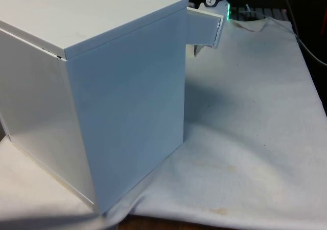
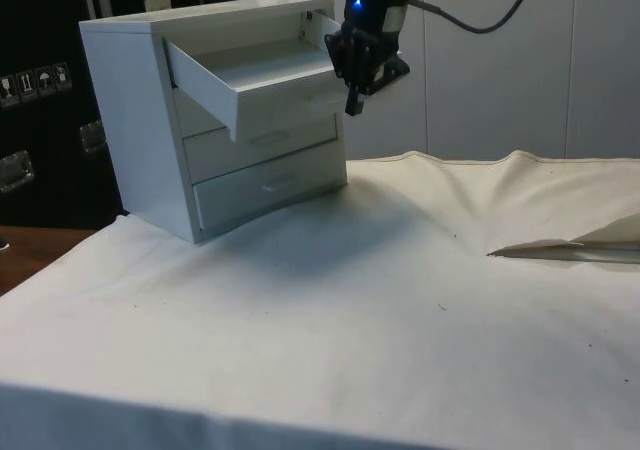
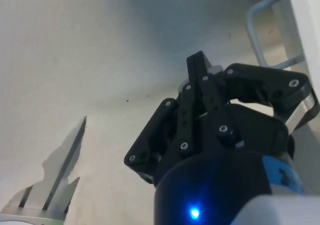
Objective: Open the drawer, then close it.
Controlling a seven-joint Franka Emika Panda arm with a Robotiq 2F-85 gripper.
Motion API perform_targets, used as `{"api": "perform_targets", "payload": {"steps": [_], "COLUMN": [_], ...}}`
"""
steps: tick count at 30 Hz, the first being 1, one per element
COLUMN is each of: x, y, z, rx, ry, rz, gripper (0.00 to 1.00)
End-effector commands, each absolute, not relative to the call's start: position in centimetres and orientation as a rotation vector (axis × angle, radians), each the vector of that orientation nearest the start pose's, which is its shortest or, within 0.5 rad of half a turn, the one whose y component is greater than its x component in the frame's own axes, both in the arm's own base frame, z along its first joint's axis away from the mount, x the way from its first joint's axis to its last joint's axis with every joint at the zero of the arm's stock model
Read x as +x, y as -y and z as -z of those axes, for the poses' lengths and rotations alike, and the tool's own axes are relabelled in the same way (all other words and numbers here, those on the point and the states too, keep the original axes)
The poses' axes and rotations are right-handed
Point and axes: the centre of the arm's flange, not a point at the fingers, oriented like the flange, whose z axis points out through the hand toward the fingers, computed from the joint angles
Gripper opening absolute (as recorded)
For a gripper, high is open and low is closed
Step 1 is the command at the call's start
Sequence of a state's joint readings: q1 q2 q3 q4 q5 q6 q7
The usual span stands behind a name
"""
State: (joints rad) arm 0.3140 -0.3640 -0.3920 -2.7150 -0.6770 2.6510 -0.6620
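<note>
while the top drawer (image 2: 255,80) stands pulled out, the gripper (image 2: 352,105) hangs tilted beside its front, fingers closed together.

we see even, cool indoor light from above. the chest of drawers (image 1: 102,87) throws a soft shadow on the white cloth (image 1: 255,138) toward 3 o'clock in the front view. in the side view its shadow falls toward 5 o'clock. the gripper (image 3: 200,115) is dark and blurred close up.
</note>
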Motion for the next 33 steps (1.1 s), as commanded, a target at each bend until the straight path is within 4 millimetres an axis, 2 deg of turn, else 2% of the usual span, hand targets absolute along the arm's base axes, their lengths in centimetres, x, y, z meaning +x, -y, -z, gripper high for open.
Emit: {"api": "perform_targets", "payload": {"steps": [1,15,33], "x": [41.1,42.6,43.0], "y": [1.0,1.5,1.4], "z": [-35.9,-37.0,-37.5], "rx": [-2.928,-2.954,-3.010], "ry": [1.887,1.899,1.977], "rz": [0.325,0.342,0.368], "gripper": [0.00,0.00,0.00]}}
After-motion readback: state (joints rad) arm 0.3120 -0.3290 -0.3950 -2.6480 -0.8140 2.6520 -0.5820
